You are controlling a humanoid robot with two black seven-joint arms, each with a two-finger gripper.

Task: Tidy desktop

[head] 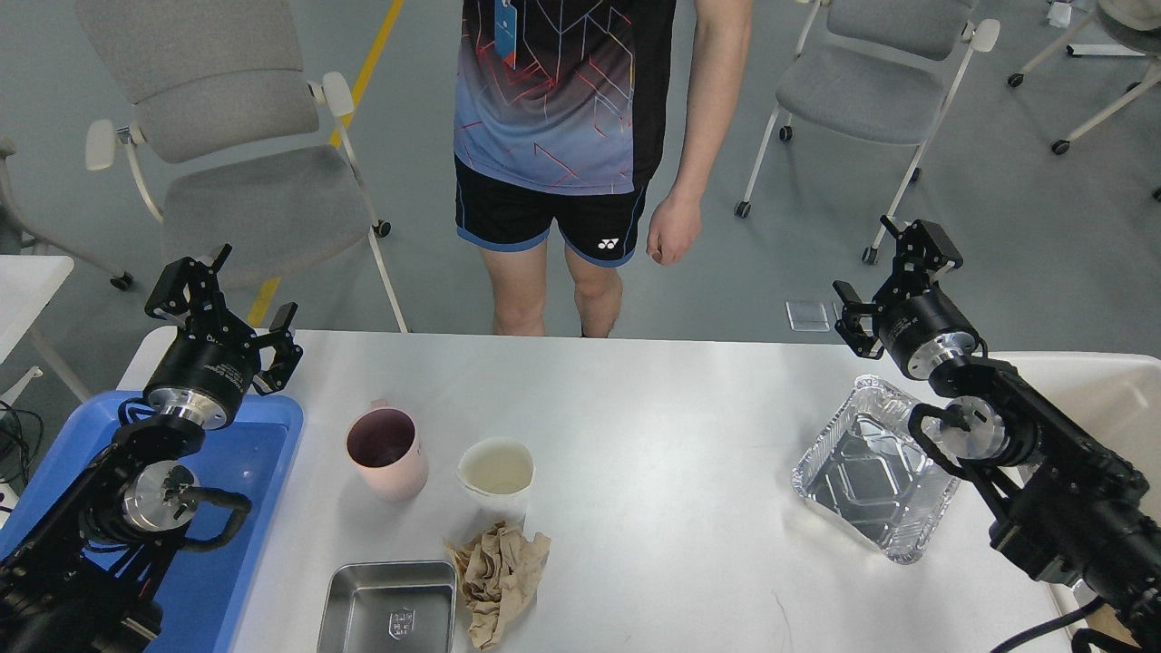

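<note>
The white desktop (pixel 653 408) fills the middle of the head view. On its left half stand a pink cup (pixel 387 452) and a white paper cup (pixel 496 473), both upright. Crumpled brown paper (pixel 497 571) lies just in front of the paper cup. A small steel tray (pixel 388 606) sits at the near edge, touching the paper's left side. An empty foil tray (pixel 875 476) rests on the right. My left gripper (pixel 231 301) hangs open and empty above the far left corner. My right gripper (pixel 884 272) is open and empty beyond the far right edge.
A blue plastic tray (pixel 263 435) lies under my left arm at the left edge. A cream-coloured bin (pixel 1120 399) stands at the right behind my right arm. A person (pixel 562 136) stands at the far edge, with grey chairs (pixel 245 181) behind.
</note>
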